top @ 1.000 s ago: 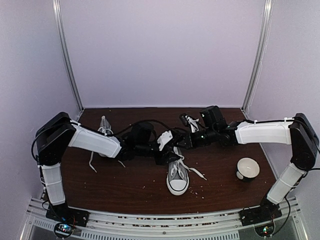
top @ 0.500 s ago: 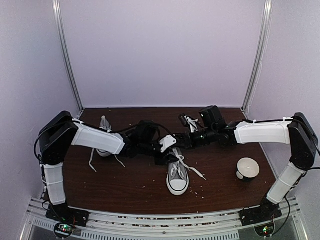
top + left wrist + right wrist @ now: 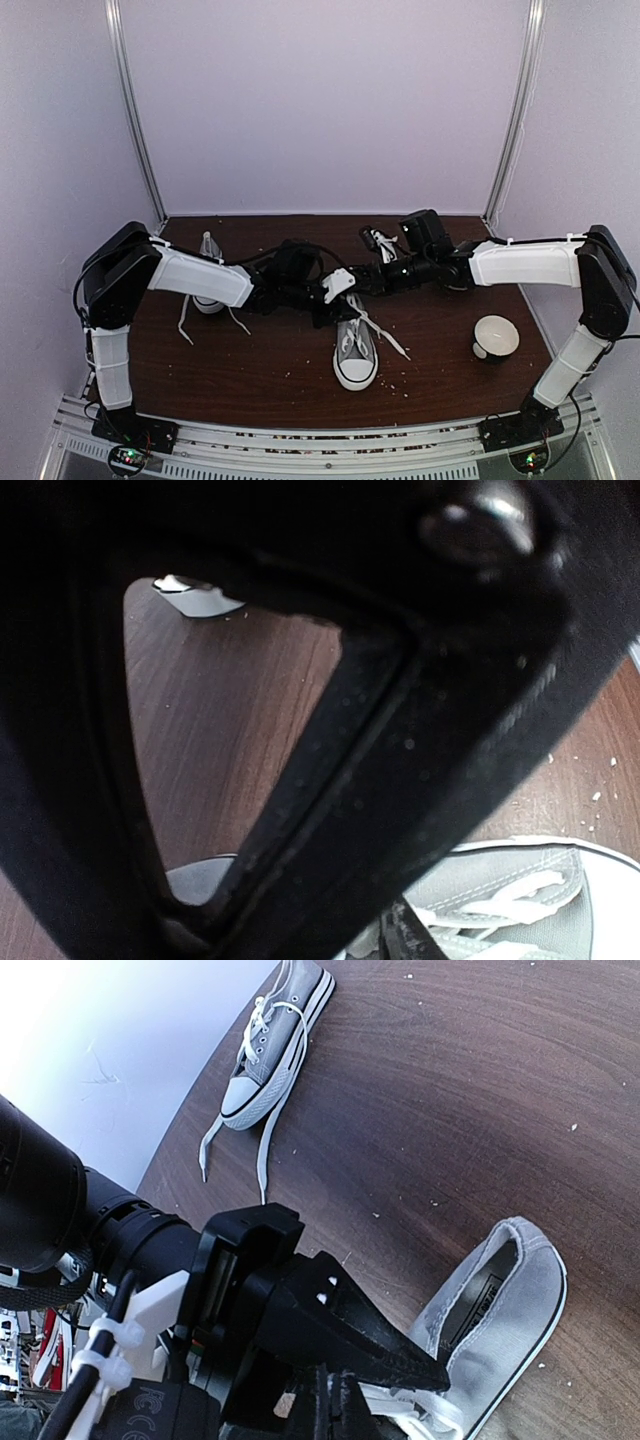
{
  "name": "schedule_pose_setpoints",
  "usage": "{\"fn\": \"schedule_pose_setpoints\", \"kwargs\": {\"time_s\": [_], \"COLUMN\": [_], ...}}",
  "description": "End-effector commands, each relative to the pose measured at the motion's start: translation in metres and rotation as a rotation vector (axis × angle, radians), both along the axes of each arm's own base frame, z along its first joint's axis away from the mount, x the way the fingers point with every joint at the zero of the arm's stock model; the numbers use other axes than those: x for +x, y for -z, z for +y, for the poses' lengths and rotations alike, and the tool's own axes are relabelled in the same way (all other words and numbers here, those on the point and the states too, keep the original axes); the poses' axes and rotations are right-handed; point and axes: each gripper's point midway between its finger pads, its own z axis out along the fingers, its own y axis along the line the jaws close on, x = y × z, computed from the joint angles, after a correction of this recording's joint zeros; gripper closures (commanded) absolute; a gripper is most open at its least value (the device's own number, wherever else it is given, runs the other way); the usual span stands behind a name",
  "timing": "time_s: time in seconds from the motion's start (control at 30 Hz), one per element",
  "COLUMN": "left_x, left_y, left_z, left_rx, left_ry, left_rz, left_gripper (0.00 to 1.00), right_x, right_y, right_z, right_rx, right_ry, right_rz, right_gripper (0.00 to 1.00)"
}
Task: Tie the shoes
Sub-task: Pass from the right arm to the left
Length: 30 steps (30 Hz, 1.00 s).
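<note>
One grey shoe (image 3: 355,350) with a white toe cap stands mid-table, toe toward the near edge, its white laces (image 3: 385,340) loose and trailing right. The other shoe (image 3: 207,268) lies at the back left, partly behind my left arm; the right wrist view shows it (image 3: 272,1048) with laces untied. Both grippers meet just above the middle shoe's opening (image 3: 500,1305). My right gripper (image 3: 368,283) is shut, with white lace (image 3: 425,1415) bunched at its fingertips. My left gripper (image 3: 338,302) points a black wedge (image 3: 400,1355) at that spot. A dark body fills the left wrist view.
A white cup (image 3: 495,337) sits on the dark wooden table (image 3: 260,370) at the right. Pale crumbs are scattered near the middle shoe. White walls and two metal posts close off the back.
My left gripper has sunk slightly, still close to the right gripper above the shoe. The right arm has hardly moved.
</note>
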Motion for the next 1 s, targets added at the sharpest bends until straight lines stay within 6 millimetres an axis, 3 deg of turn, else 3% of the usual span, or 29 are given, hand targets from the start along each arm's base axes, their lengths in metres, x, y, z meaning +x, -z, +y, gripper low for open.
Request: {"fn": "schedule_pose_setpoints", "kwargs": {"time_s": [0.0, 0.37, 0.57, 0.7, 0.83, 0.97], "left_x": [0.007, -0.001, -0.002, -0.005, -0.006, -0.007], "left_y": [-0.013, -0.001, -0.003, -0.001, -0.001, -0.003], "left_z": [-0.011, -0.005, -0.001, 0.004, 0.005, 0.007], "left_rx": [-0.053, -0.02, -0.013, -0.011, -0.01, -0.016], "left_ry": [-0.011, 0.013, 0.022, 0.026, 0.026, 0.028], "left_rz": [0.0, 0.017, -0.013, -0.031, -0.035, -0.043], "left_gripper": [0.67, 0.93, 1.0, 1.0, 1.0, 1.0], "right_x": [0.001, 0.0, -0.003, -0.002, -0.003, -0.004], "right_y": [-0.018, -0.021, -0.034, -0.044, -0.03, 0.004], "right_z": [0.013, 0.01, 0.006, -0.016, -0.048, -0.065], "right_rx": [0.044, 0.026, 0.039, 0.041, -0.001, -0.048], "right_ry": [-0.031, -0.034, -0.06, -0.048, -0.031, -0.034], "right_rz": [-0.039, -0.051, -0.071, -0.097, -0.094, -0.04], "right_gripper": [1.0, 1.0, 0.68, 0.61, 0.6, 0.59]}}
